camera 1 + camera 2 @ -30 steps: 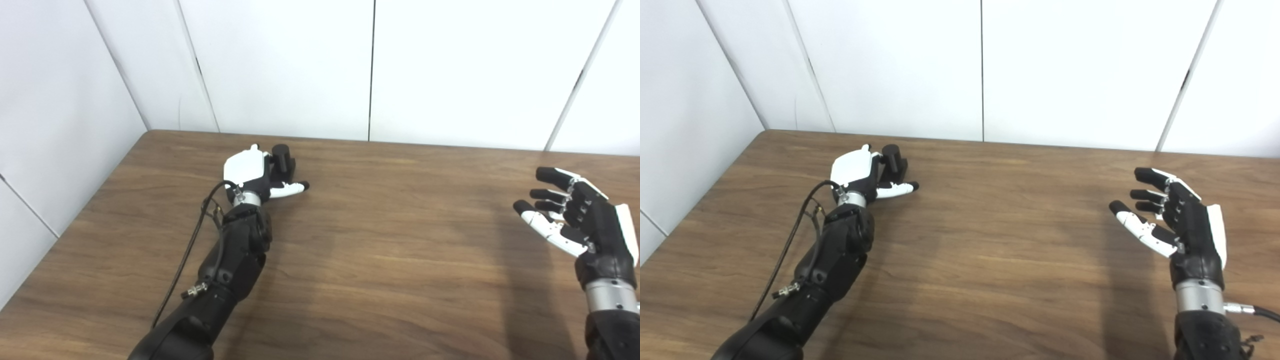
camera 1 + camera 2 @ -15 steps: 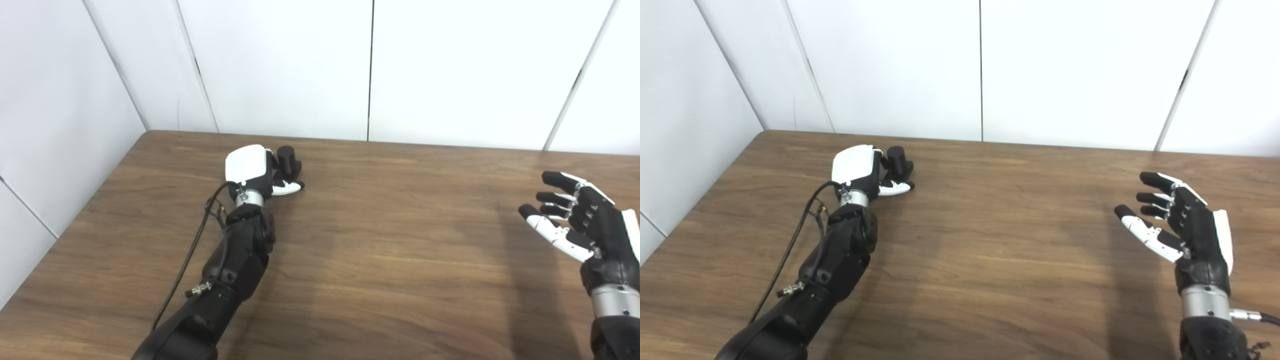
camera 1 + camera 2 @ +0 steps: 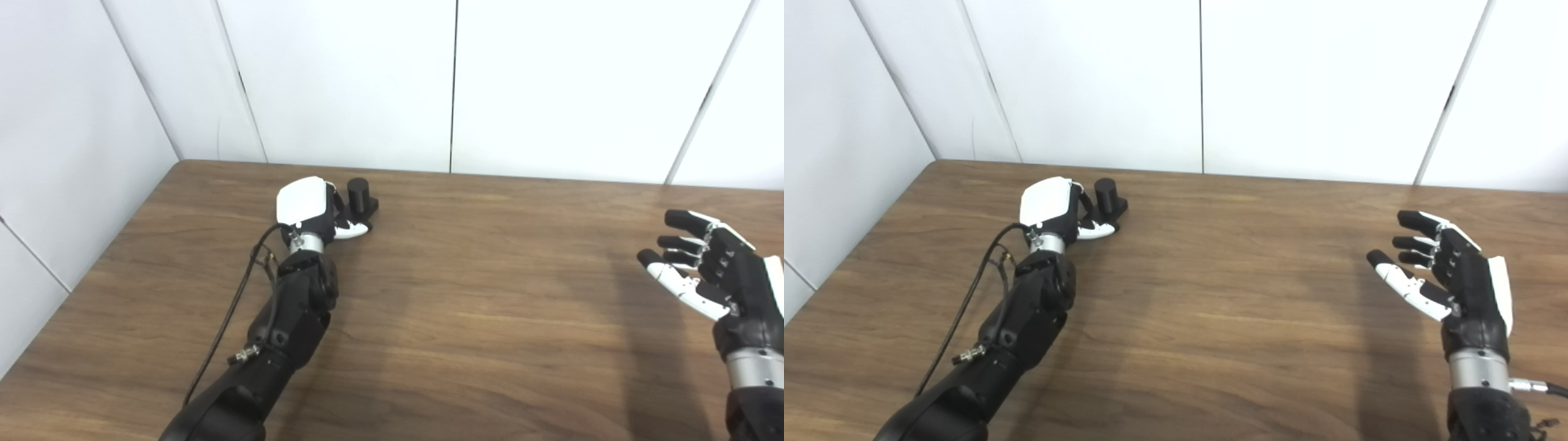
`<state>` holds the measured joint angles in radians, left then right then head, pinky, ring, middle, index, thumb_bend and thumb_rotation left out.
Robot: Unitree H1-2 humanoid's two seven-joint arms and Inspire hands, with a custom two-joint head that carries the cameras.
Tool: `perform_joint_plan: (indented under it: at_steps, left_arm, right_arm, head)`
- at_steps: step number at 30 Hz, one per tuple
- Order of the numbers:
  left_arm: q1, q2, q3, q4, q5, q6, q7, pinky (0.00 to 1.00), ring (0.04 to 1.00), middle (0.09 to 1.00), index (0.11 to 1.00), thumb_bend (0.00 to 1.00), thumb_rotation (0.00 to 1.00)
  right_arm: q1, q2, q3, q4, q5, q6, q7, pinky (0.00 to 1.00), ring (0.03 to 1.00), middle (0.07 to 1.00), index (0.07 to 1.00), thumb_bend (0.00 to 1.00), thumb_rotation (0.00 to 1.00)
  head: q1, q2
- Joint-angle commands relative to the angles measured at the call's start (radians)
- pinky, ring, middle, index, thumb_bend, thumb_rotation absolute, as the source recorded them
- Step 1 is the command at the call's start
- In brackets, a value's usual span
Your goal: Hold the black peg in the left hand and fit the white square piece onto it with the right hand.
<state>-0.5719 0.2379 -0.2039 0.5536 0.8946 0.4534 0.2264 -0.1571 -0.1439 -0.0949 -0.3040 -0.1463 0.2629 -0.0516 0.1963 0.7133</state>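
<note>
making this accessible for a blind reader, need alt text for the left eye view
The robot's left hand reaches the black peg standing near the far left of a wooden table; whether it grips the peg is unclear. The right hand hovers open at the right edge. No white square piece is visible.

Peg (image 3: pixel 359 195): black, short cylinder standing upright on a flat black base. Sits on the wood table (image 3: pixel 465 306) near its far left corner. Left hand (image 3: pixel 309 208) is just beside it on its left; contact between fingers and base cannot be resolved. White square piece not visible in either view.
</note>
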Motion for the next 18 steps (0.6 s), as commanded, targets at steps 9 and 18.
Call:
perform_joint_plan:
  at_steps: [9, 18]
  left_arm:
    - [-0.001, 0.038, -0.019, 0.018, -0.035, -0.007, 0.001, 0.84, 0.833, 0.843, 0.497, 0.56, 0.13]
    - [0.044, 0.057, -0.042, -0.016, -0.112, -0.086, -0.021, 0.89, 0.871, 0.863, 0.489, 0.52, 0.08]
  right_arm:
    - [-0.041, -0.011, -0.01, -0.039, 0.001, -0.009, -0.002, 0.64, 0.688, 0.778, 0.696, 0.55, 0.16]
    - [-0.051, -0.012, -0.018, -0.034, 0.02, -0.011, 0.001, 0.64, 0.693, 0.773, 0.692, 0.55, 0.15]
  head:
    - [-0.001, 0.003]
    - [-0.001, 0.004]
